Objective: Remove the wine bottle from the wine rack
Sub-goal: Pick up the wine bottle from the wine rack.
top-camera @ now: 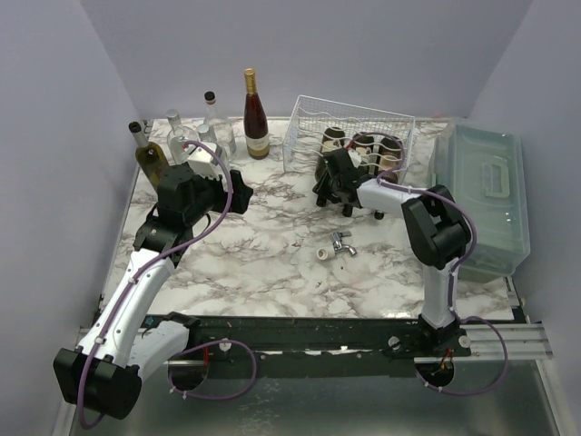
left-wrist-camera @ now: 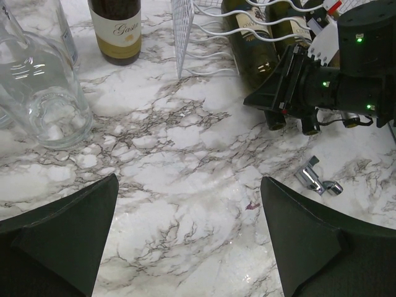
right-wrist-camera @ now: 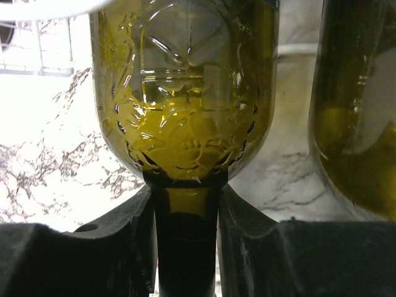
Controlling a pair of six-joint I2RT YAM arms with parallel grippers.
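Observation:
The white wire wine rack (top-camera: 354,120) stands at the back of the table and holds three dark green bottles lying down. My right gripper (top-camera: 329,180) is at the rack's front and is shut on the neck of the leftmost wine bottle (right-wrist-camera: 184,93). In the right wrist view my right gripper (right-wrist-camera: 185,210) has both fingers pressed on that neck. A second bottle (right-wrist-camera: 354,111) lies to its right. My left gripper (left-wrist-camera: 189,185) is open and empty above bare marble, left of the rack (left-wrist-camera: 185,37). It also shows in the top view (top-camera: 243,195).
A labelled red wine bottle (top-camera: 255,118), three clear glass bottles (top-camera: 218,123) and an olive bottle (top-camera: 145,153) stand at the back left. A translucent lidded bin (top-camera: 486,195) sits at the right. A metal tap (top-camera: 341,242) and a small roll (top-camera: 322,255) lie mid-table.

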